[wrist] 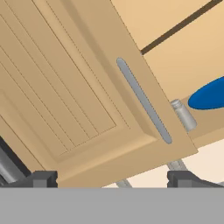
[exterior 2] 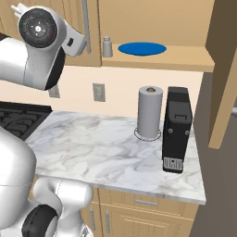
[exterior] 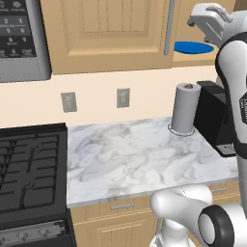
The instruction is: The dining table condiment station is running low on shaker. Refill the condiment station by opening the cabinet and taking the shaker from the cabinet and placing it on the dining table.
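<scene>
The light-wood wall cabinet [exterior 2: 185, 58] has its right door [exterior 2: 225, 69] swung open and its left door [wrist: 70, 87] shut, with a silver bar handle [wrist: 144, 101]. The small grey shaker [exterior 2: 107, 47] stands upright at the left end of the open shelf, between that handle and a blue plate [exterior 2: 142, 48]. In the hand view the shaker [wrist: 183, 115] is beyond the handle, apart from my gripper. My gripper [wrist: 113, 179] is open and holds nothing, raised in front of the shut left door. The dining table is out of view.
A tall grey paper-towel roll [exterior 2: 150, 112] and a black coffee machine [exterior 2: 177, 129] stand on the marble counter [exterior: 135, 154] below the cabinet. A black stove [exterior: 29, 169] lies to the left, with a microwave [exterior: 21, 38] above it. Base drawers [exterior 2: 148, 201] run under the counter.
</scene>
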Controlling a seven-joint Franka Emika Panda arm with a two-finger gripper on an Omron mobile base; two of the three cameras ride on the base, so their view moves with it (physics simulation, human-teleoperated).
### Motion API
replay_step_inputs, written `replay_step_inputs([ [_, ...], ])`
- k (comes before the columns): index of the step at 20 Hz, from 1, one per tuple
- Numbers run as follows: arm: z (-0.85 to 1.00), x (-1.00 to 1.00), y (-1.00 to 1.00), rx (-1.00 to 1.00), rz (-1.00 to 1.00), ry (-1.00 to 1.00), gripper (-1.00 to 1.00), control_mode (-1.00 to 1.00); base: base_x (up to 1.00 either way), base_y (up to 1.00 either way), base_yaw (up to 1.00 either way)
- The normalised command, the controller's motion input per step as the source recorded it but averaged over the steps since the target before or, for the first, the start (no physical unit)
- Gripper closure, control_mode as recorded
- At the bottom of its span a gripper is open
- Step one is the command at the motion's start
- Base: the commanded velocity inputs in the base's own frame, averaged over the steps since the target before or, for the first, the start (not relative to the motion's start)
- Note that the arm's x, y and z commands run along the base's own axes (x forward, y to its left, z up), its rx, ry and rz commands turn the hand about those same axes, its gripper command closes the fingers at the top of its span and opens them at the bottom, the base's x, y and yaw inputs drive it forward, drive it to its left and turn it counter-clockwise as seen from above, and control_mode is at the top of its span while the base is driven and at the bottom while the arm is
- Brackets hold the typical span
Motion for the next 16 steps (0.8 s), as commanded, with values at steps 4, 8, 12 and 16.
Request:
replay_step_inputs([
  [4,-0.24,0.45,0.00,0.00,-0.01,-0.02,-1.00,-1.00,0.00,0.00,0.00],
  [8,-0.23,0.51,0.00,0.00,-0.01,0.00,-1.00,-1.00,0.00,0.00,0.00],
  [12,-0.16,0.55,-0.01,0.00,0.00,0.00,-1.00,-1.00,0.00,0.00,0.00],
  [16,-0.06,0.55,-0.05,0.00,0.00,0.00,-1.00,-1.00,0.00,0.00,0.00],
])
